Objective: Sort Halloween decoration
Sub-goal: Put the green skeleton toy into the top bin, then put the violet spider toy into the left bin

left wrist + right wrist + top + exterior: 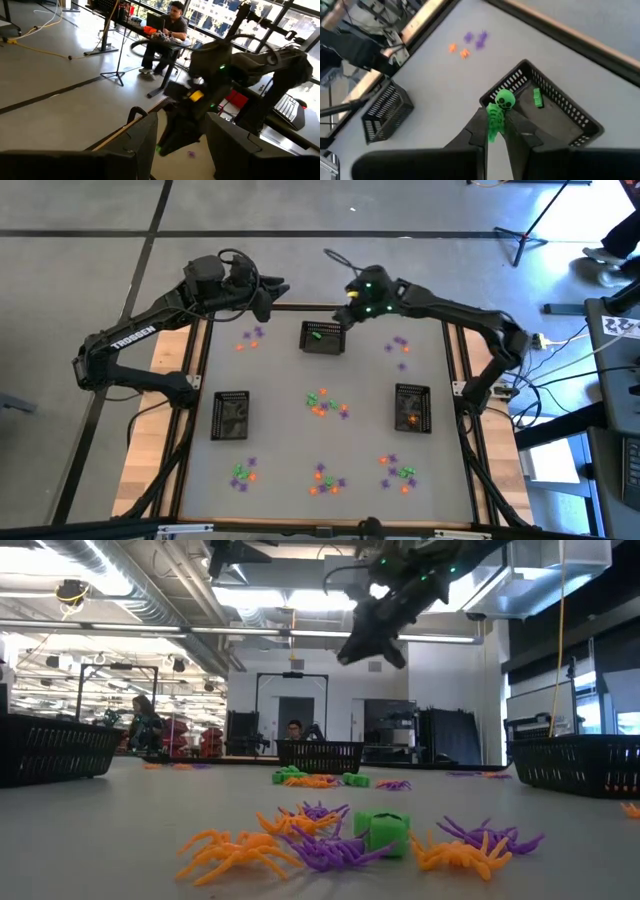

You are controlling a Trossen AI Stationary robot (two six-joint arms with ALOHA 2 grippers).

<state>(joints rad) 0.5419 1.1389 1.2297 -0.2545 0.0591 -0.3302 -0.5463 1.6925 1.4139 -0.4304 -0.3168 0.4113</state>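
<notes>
Two arms: both at table's 12 o'clock edge.
Right gripper: fingers pinched on green skeleton, above top basket.
Left gripper: fingers parted, empty, at 11 o'clock.

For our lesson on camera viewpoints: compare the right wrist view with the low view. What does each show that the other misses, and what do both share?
Only the right wrist view shows the small green plastic skeleton figure pinched in the right gripper, above the black mesh rectangular basket holding another green piece. Only the low view shows the near heap of orange, purple and green trinkets. Both show the grey table.
</notes>
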